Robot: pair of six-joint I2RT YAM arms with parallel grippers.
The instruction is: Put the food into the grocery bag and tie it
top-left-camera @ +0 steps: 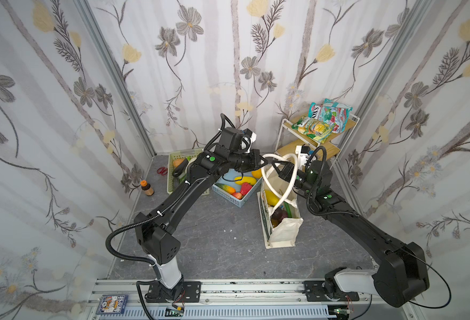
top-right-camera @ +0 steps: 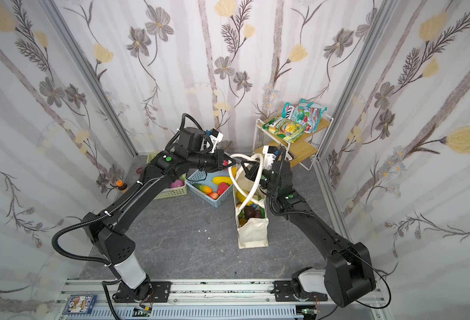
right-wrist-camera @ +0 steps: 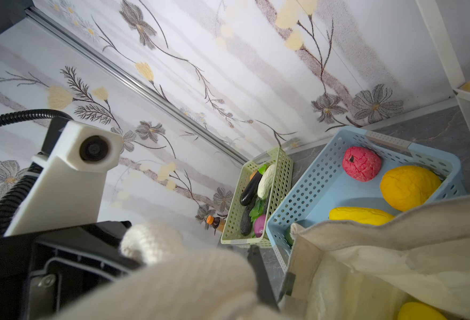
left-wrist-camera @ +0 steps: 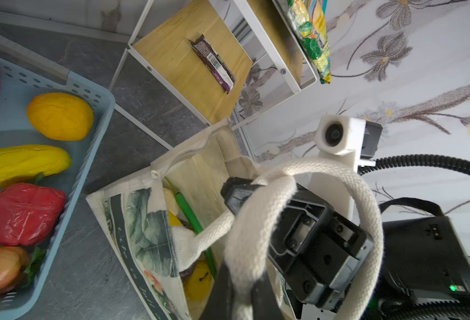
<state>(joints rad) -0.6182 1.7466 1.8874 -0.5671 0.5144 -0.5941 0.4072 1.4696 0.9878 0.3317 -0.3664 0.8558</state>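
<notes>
The cream grocery bag (top-left-camera: pixel 283 235) (top-right-camera: pixel 253 235) stands upright on the grey table, right of centre. Its printed side (left-wrist-camera: pixel 145 230) faces the blue basket. Inside it lie yellow food (top-left-camera: pixel 271 197), dark purple and green pieces. Its long rope handles (top-left-camera: pixel 292 177) loop up above the mouth. My left gripper (top-left-camera: pixel 264 162) (left-wrist-camera: pixel 244 279) is shut on one handle (left-wrist-camera: pixel 256 238). My right gripper (top-left-camera: pixel 277 166) (right-wrist-camera: pixel 228 288) faces it, tip to tip, shut with a handle (right-wrist-camera: pixel 186 277) draped over its jaws. One dark finger (right-wrist-camera: pixel 260 277) shows beside the rope.
A blue basket (top-left-camera: pixel 238 202) with yellow, orange and red toy fruit sits left of the bag. A green basket (top-left-camera: pixel 170 177) of vegetables lies behind my left arm. A white shelf rack (top-left-camera: pixel 283 130) holds snack bags (top-left-camera: pixel 322 119) and a candy bar (left-wrist-camera: pixel 213 62). A small bottle (top-left-camera: pixel 147 188) and red scissors (top-left-camera: pixel 161 171) lie far left.
</notes>
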